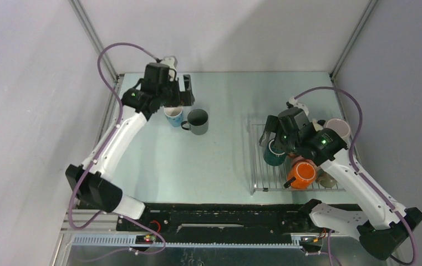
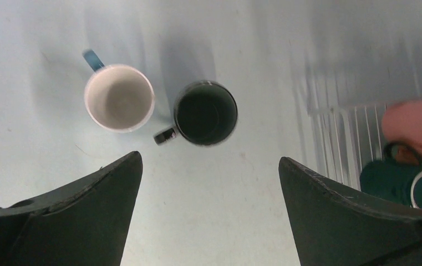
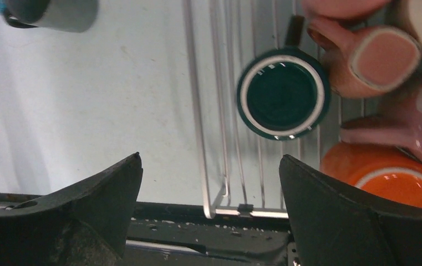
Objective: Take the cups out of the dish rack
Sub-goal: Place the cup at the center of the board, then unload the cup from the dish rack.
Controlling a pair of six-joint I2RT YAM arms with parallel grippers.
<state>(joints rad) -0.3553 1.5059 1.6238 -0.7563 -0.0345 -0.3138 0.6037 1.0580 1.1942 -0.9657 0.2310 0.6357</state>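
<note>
So one cup (image 1: 173,115) sat far left on the table (image 1: 214,166) with a second cup (image 1: 197,121) just right of it, well apart from the dish rack (image 1: 257,166) on the right, other cups (image 1: 301,173) bunched on its right half.

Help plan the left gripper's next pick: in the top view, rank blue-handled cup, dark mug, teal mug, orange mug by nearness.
1. Blue-handled cup, beside left gripper.
2. Dark mug, beside that cup.
3. Teal mug, in rack.
4. Orange mug, rack's near side.
</note>
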